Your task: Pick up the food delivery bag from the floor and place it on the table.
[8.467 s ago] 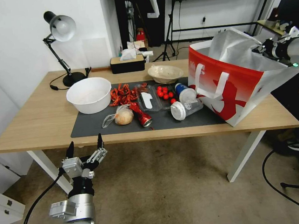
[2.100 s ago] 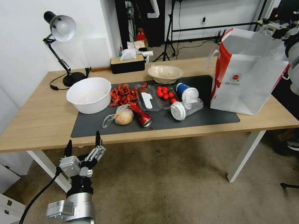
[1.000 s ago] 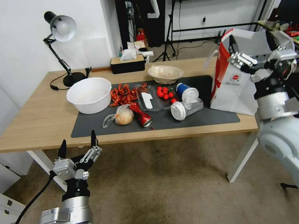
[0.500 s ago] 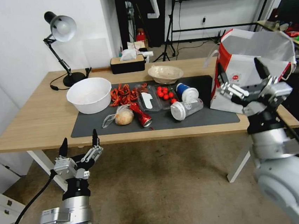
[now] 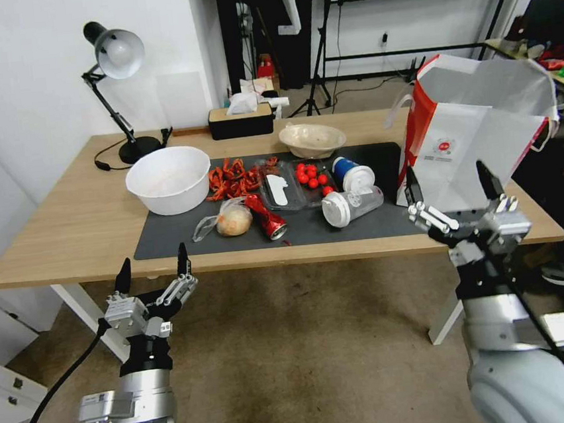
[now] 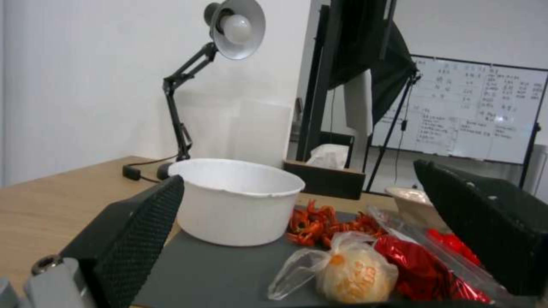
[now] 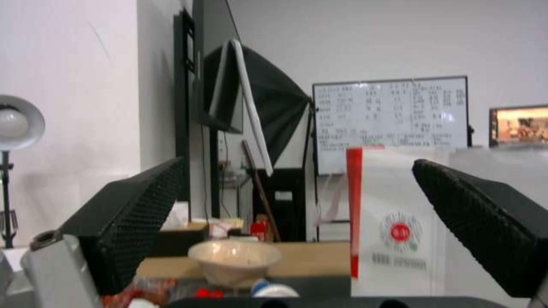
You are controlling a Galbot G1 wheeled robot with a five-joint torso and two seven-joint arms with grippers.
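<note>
One food delivery bag point(image 5: 471, 133) on table point(image 5: 84, 224)

My arms point(image 5: 136, 392): silver-grey rounded housings, black wrist collars, black textured fingers point(image 6: 134, 239), black cable point(image 5: 48, 407) on left.

Head view high above the table point(image 5: 64, 226), both wrist views low at its front edge, facing across

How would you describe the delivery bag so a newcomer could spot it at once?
Find the long wooden table with the dark mat. At the mat's right end, the bag stands upright and open-topped, far taller than the bowls and cups beside it. It alone is white with a red side panel and a small round red logo.
</note>
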